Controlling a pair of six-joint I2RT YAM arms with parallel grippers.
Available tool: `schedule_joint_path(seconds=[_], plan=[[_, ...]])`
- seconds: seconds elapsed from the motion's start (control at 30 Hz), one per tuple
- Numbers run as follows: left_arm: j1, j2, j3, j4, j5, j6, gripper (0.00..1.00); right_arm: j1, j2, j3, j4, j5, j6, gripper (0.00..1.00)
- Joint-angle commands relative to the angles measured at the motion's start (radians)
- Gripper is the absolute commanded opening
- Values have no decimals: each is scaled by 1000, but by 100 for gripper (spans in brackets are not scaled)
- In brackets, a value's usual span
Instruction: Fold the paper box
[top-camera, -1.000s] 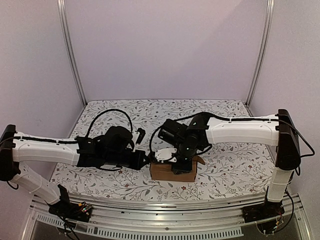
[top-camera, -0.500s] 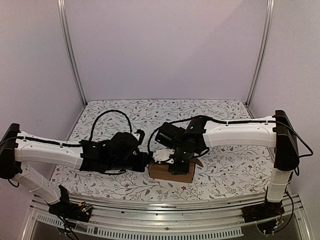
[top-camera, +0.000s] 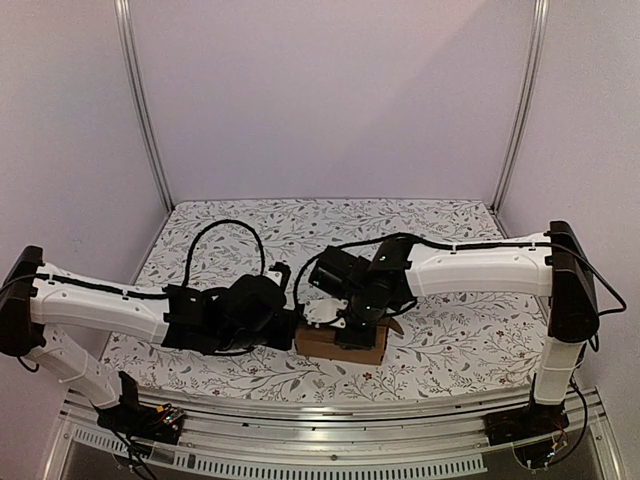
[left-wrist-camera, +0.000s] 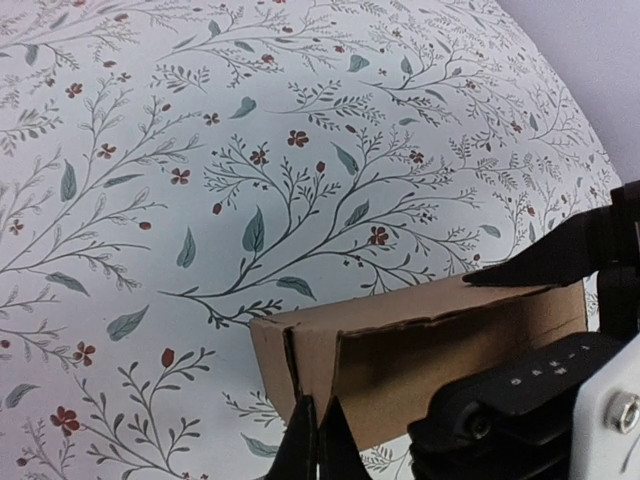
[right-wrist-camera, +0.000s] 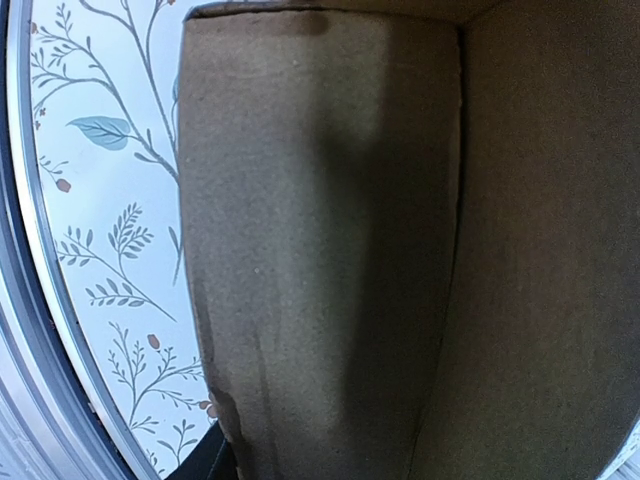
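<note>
The brown paper box (top-camera: 340, 346) stands on the floral cloth between both arms, its top open. My left gripper (top-camera: 294, 326) is shut, and its joined tips (left-wrist-camera: 318, 440) touch the lower part of the box's left end panel (left-wrist-camera: 300, 360). My right gripper (top-camera: 347, 322) points down into the box from above. One of its black fingers (left-wrist-camera: 530, 268) lies over the far wall's top edge. In the right wrist view, cardboard (right-wrist-camera: 320, 250) fills most of the picture and hides the fingers but for one black tip, so how wide they stand is unclear.
The flower-printed table cloth (top-camera: 450, 330) spreads behind and to both sides of the box. Metal frame posts (top-camera: 140, 110) rise at the back corners before plain walls. Black cables (top-camera: 225, 228) loop above both wrists.
The box and the right gripper have shifted a little to the left. My left wrist has turned a little against the box's left end. Both grippers kept their width.
</note>
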Motion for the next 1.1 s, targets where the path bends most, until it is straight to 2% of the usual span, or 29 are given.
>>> schedule_joint_path(seconds=[0.0,0.1,0.37,0.77,1.07], plan=[[-46,28,-6,-80,32,-9,0,-2,12,-19,90,43,40,41],[-49,40,-2,-80,33,-9,0,-3,10,-23,101,54,48,50],[-59,56,10,-78,27,-6,0,-3,-15,-34,132,65,70,67],[-65,68,20,-83,22,-8,0,-10,-68,-48,159,89,100,77],[-65,87,41,-94,18,-5,0,-12,-137,-60,159,88,114,80]])
